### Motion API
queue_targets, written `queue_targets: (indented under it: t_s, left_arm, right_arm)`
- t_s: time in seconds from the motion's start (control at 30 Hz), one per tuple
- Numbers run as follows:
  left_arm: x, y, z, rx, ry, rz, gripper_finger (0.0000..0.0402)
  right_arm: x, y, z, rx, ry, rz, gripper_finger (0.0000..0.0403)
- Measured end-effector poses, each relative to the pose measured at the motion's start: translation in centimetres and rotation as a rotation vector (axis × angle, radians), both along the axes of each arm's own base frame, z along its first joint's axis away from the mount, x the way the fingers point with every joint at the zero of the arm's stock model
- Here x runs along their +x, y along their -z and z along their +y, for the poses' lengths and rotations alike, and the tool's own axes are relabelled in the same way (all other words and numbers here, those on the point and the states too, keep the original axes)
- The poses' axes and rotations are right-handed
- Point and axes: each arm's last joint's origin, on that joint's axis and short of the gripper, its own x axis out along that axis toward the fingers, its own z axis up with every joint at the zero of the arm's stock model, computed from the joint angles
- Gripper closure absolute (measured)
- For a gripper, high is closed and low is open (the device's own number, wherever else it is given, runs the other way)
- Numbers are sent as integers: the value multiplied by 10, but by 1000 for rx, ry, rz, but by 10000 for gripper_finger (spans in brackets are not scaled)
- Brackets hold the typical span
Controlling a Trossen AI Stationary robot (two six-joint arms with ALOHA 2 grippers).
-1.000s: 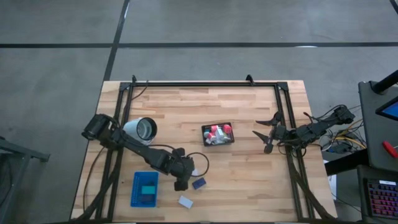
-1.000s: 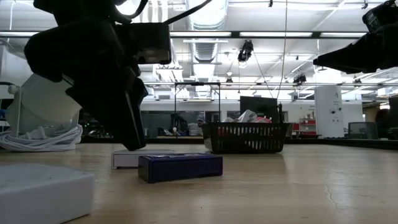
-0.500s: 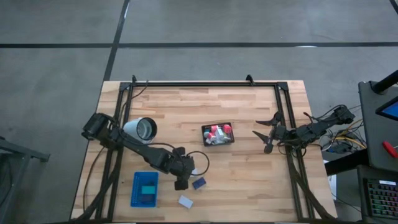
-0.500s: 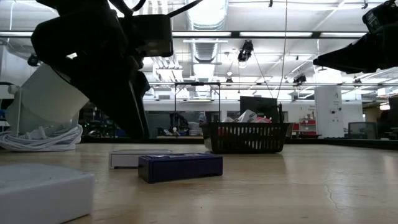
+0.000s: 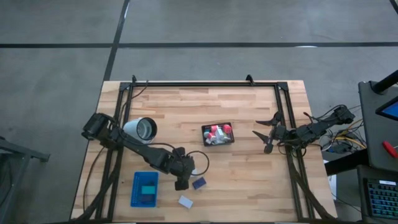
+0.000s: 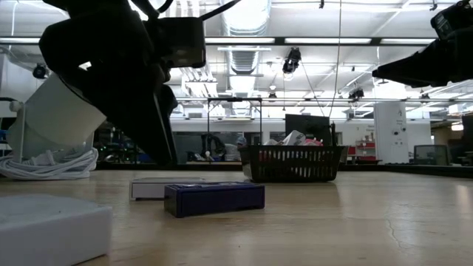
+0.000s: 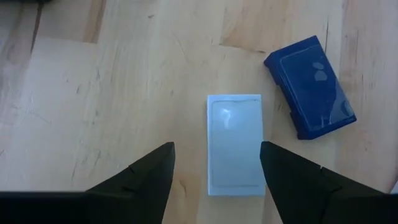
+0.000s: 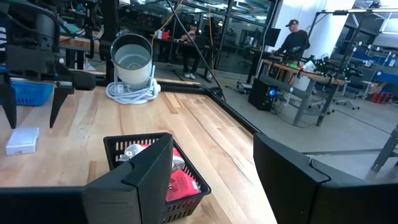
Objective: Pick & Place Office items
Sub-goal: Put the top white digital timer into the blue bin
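My left gripper (image 5: 180, 185) (image 7: 216, 173) is open and points down at a small flat white block (image 7: 234, 143) (image 6: 151, 188) that lies flat on the wood between its fingers. In the low view the fingertips hang just above it. A navy block (image 7: 310, 87) (image 5: 199, 183) (image 6: 214, 198) lies flat close beside it. A second white block (image 5: 185, 201) (image 6: 44, 229) lies nearer the table's near edge. The black mesh basket (image 5: 217, 134) (image 8: 155, 165) holds red, pink and white pieces. My right gripper (image 5: 267, 138) (image 8: 214, 186) waits open, in the air right of the basket.
A flat blue tray (image 5: 145, 188) with a teal block (image 5: 148, 188) in it sits left of my left gripper. A white cylinder (image 5: 142, 129) (image 8: 132, 59) with a coiled white cable stands at the table's left. Bare wood lies between the basket and the near edge.
My left gripper has risen a little from the table beside the white block and is still moving slowly. Both blocks lie where they were.
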Motion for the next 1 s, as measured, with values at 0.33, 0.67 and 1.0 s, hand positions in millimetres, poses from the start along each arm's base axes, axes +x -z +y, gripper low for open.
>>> queue_targets:
  t_s: [0.33,0.67,1.0]
  left_arm:
    - [-2,0,-9,-41,-3,-9,154]
    - [-5,18,-9,-22,-6,33,154]
    - [-3,27,-8,2,-14,48,154]
  right_arm:
    - [0,0,0,0,0,0,186]
    - [0,0,0,0,0,0,186]
    - [0,0,0,0,0,0,186]
